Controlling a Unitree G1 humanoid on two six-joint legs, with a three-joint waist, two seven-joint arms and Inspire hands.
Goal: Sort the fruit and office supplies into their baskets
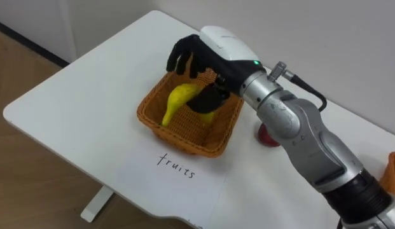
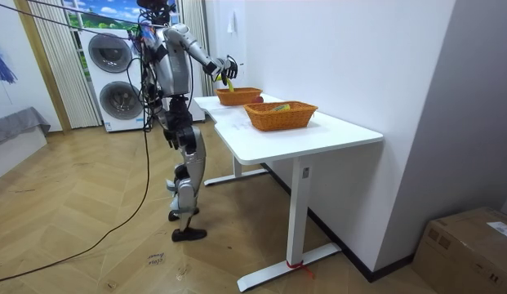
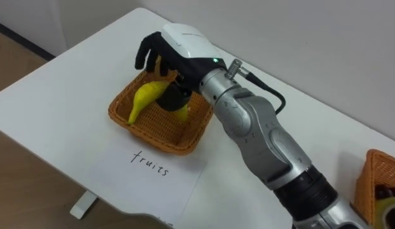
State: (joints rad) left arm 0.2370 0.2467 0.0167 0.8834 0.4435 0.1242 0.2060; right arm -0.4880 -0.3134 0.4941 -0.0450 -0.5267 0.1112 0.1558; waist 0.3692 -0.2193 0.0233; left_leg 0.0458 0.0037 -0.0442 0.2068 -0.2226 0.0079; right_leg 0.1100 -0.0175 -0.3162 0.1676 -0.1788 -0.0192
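Over the woven wicker fruit basket [image 1: 184,144], the right hand [image 1: 210,57] holds a smooth, curved yellow banana [image 1: 173,103] by its middle, fingers curled partly closed around it. The step in hand is placement. The next move calls for uncurling the fingers.

We see a curved yellow banana [image 1: 175,102], tilted, its lower tip pointing down into the woven orange-brown fruit basket [image 1: 160,130] on the white worktop [image 1: 76,108]. The right hand [image 1: 213,48] grips the banana's middle from the side. A small red thing [image 1: 268,137], half hidden, lies on the worktop just beside that basket. A second woven basket [image 3: 377,170] stands well apart to the right.
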